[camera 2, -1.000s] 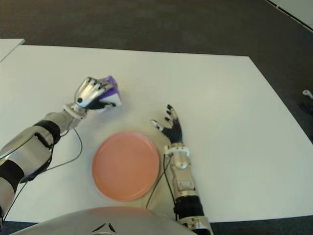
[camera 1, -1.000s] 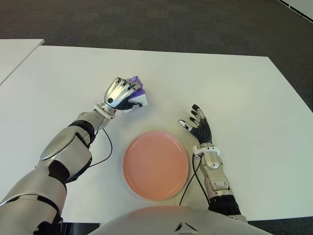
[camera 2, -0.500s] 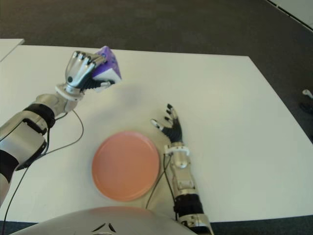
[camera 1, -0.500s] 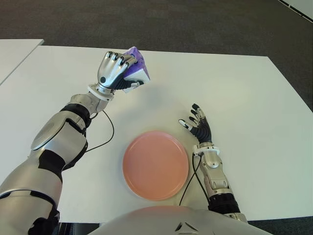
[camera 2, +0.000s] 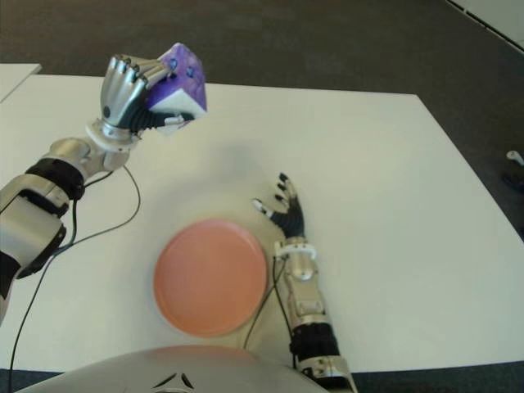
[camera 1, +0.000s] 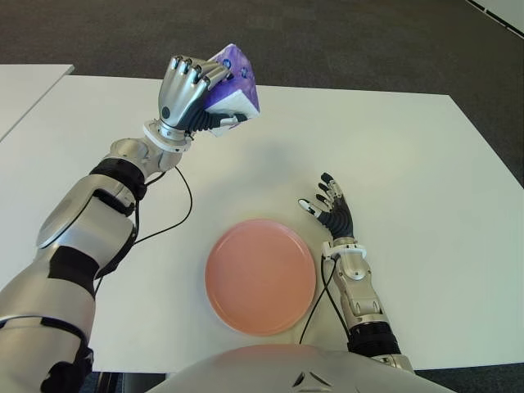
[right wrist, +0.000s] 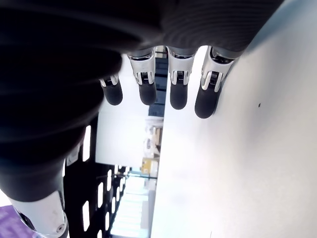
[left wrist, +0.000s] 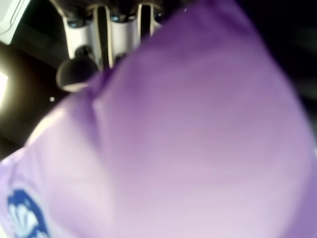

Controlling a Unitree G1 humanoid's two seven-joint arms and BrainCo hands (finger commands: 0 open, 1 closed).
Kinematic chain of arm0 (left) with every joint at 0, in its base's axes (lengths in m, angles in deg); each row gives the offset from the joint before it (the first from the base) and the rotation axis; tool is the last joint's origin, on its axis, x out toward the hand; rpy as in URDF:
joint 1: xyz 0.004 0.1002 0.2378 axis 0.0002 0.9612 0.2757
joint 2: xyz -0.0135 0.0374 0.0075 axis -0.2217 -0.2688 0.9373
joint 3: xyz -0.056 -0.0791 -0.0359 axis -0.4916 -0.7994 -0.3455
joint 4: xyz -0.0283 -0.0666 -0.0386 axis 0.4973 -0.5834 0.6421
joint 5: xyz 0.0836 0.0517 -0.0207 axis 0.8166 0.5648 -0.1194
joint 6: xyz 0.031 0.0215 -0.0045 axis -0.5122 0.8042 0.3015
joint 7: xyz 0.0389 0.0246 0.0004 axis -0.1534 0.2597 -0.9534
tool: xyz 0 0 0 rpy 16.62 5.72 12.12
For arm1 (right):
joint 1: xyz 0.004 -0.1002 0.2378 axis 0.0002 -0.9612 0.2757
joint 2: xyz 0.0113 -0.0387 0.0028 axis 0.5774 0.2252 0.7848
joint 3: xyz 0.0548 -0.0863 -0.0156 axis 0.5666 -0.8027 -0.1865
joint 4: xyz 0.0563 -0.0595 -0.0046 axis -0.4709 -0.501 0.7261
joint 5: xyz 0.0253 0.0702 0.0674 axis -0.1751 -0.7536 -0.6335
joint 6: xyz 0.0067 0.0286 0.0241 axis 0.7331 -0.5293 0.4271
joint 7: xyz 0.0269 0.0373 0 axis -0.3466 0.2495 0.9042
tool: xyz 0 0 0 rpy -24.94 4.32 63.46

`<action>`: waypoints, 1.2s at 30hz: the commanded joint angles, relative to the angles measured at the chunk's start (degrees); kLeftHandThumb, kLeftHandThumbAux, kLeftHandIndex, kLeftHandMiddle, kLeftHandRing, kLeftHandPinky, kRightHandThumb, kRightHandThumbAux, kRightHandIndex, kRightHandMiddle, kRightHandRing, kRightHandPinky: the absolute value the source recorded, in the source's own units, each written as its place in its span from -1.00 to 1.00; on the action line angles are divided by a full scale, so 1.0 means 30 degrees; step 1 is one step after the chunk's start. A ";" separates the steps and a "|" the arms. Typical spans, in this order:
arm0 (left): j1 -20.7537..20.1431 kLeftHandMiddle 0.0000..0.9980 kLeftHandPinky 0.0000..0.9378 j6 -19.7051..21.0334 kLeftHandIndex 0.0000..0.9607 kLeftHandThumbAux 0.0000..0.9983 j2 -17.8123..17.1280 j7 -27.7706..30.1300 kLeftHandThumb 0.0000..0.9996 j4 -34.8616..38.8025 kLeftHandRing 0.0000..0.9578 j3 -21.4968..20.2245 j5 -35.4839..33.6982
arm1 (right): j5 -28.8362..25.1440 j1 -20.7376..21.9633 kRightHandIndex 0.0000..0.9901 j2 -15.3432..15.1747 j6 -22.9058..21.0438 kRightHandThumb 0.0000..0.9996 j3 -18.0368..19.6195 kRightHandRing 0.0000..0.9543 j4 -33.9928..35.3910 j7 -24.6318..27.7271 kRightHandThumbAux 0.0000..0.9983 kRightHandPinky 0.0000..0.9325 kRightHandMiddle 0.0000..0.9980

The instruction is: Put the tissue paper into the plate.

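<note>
White rectangular worktop (camera 1: 426, 164) carries a round salmon-pink plate (camera 1: 260, 275) near its front edge, nothing in it. Left hand (camera 1: 187, 92) is raised above the worktop's far left area, fingers wrapped around a purple-and-white soft pack of tissue paper (camera 1: 233, 82), which is clear of the surface and well apart from the plate. Right hand (camera 1: 332, 211) shows just right of the plate, fingers spread, holding nothing.
</note>
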 commanded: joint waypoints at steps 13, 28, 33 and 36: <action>0.7455 0.70 0.78 -0.5671 -0.08 0.40 -0.1066 0.8177 0.50 1.0546 0.77 -0.1434 -0.2054 | 0.0096 -0.0583 -1.00 0.0206 -0.1019 -0.71 -0.0178 -0.86 -0.0994 -0.0235 0.42 -0.76 -0.90; 0.8975 0.67 0.77 -0.8370 -0.08 0.40 -0.3896 2.0191 0.50 1.4198 0.75 -0.0958 -0.7069 | 0.0120 -0.0517 -1.00 0.0146 -0.1207 -0.71 -0.0274 -0.84 -0.0961 -0.0473 0.41 -0.73 -0.89; 0.9805 0.68 0.79 -0.7753 -0.08 0.40 -0.4144 2.2859 0.50 1.5189 0.76 -0.1360 -0.7430 | 0.0046 -0.0509 -1.00 0.0169 -0.1093 -0.72 -0.0247 -0.82 -0.1010 -0.0498 0.42 -0.72 -0.88; 1.0364 0.67 0.79 -0.6404 -0.08 0.40 -0.4599 2.5245 0.49 1.6349 0.76 -0.1523 -0.7650 | -0.0022 -0.0509 -1.00 0.0168 -0.1043 -0.72 -0.0222 -0.83 -0.1037 -0.0479 0.44 -0.72 -0.88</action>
